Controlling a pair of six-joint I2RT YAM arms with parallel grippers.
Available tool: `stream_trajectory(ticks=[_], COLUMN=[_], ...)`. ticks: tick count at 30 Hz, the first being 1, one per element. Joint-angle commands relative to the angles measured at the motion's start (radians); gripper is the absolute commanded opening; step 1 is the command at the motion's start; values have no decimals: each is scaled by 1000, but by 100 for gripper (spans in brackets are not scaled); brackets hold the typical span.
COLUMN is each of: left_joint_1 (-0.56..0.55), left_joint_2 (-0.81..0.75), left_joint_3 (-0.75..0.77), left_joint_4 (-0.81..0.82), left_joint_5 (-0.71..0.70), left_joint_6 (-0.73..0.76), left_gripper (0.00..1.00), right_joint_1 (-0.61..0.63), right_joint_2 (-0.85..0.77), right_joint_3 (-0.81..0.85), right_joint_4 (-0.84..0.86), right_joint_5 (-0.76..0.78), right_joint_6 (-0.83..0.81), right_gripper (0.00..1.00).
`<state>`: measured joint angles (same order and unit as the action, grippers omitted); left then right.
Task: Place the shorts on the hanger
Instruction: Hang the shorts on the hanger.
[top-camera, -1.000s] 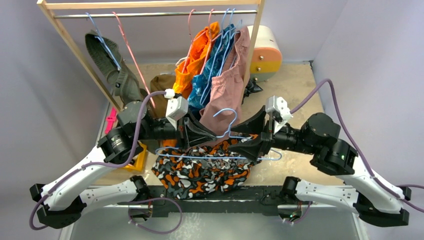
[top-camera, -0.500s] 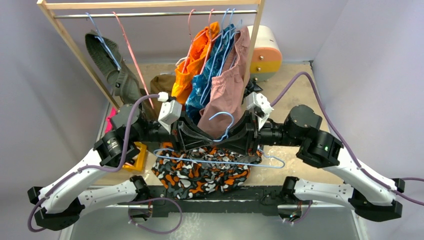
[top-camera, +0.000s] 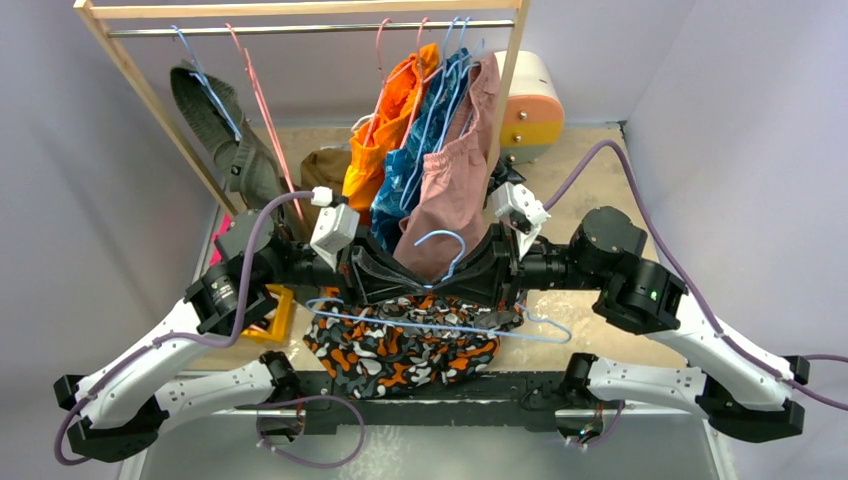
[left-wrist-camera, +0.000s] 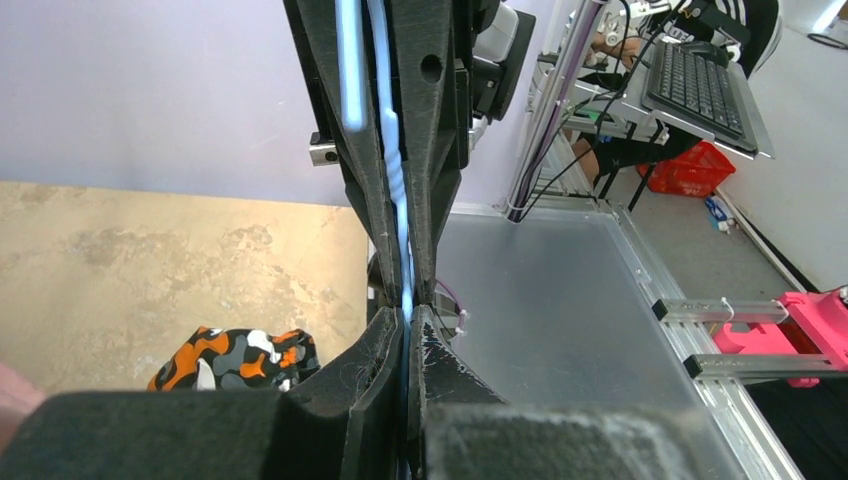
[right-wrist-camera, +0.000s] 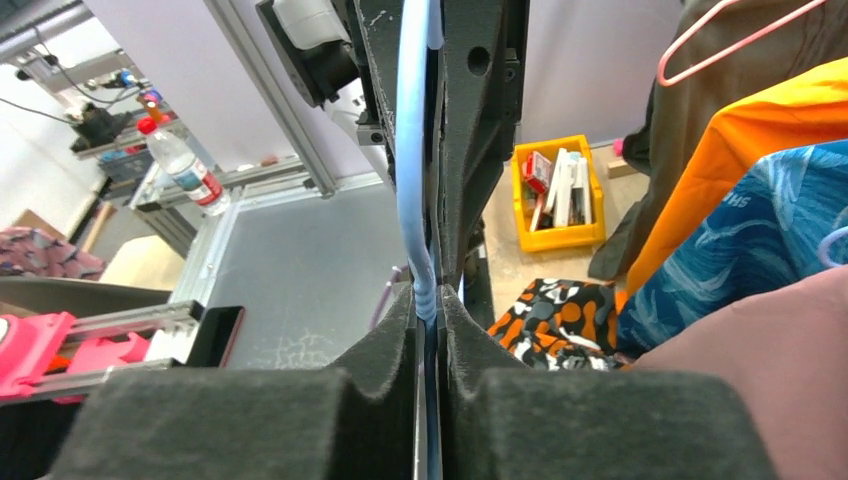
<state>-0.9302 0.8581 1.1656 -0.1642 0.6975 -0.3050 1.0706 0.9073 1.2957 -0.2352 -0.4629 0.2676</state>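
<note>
The hanger (top-camera: 441, 234), a thin light-blue wire one, is held upright above the table between both arms. Its lower bar runs just over the shorts (top-camera: 400, 352), a crumpled heap in orange, black, grey and white at the near table edge. My left gripper (top-camera: 418, 284) and right gripper (top-camera: 440, 284) meet tip to tip at the hanger's neck. In the left wrist view my left gripper (left-wrist-camera: 410, 315) is shut on the blue wire (left-wrist-camera: 402, 250). In the right wrist view my right gripper (right-wrist-camera: 430, 300) is shut on the same wire (right-wrist-camera: 412, 150). The shorts (right-wrist-camera: 555, 310) lie below.
Behind stands a wooden clothes rack (top-camera: 130, 70) with orange shorts (top-camera: 385, 120), a blue garment (top-camera: 415, 165), dusty-pink shorts (top-camera: 455, 170), a grey-green garment (top-camera: 215, 125) and pink-red hangers (top-camera: 262, 100). A yellow bin (top-camera: 275, 318) sits at the left, a white-and-orange drawer box (top-camera: 528, 100) at the back right.
My right arm moved left to the hanger's neck and its jaws shut on the wire. The left arm, still gripping the hanger, shifted slightly toward the near table edge and up with it.
</note>
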Motion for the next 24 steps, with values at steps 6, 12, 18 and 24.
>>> stream_trajectory(ticks=[6, 12, 18, 24], left_joint_1=[7, 7, 7, 7], left_joint_2=[-6, -63, -177, -226], left_joint_3=[16, -13, -78, -95], left_joint_4=[-9, -102, -133, -297], left_joint_5=[-86, -265, -445, -652], left_joint_6=[1, -9, -118, -273], left_gripper=[19, 63, 72, 76], right_joint_1=[6, 6, 5, 5], right_joint_2=[-15, -108, -200, -203], right_joint_3=[27, -24, -47, -22], right_joint_4=[65, -16, -166, -317], right_joint_5=[20, 142, 268, 323], right_joint_6=[-5, -50, -58, -69], right_gripper=[0, 0, 0, 0])
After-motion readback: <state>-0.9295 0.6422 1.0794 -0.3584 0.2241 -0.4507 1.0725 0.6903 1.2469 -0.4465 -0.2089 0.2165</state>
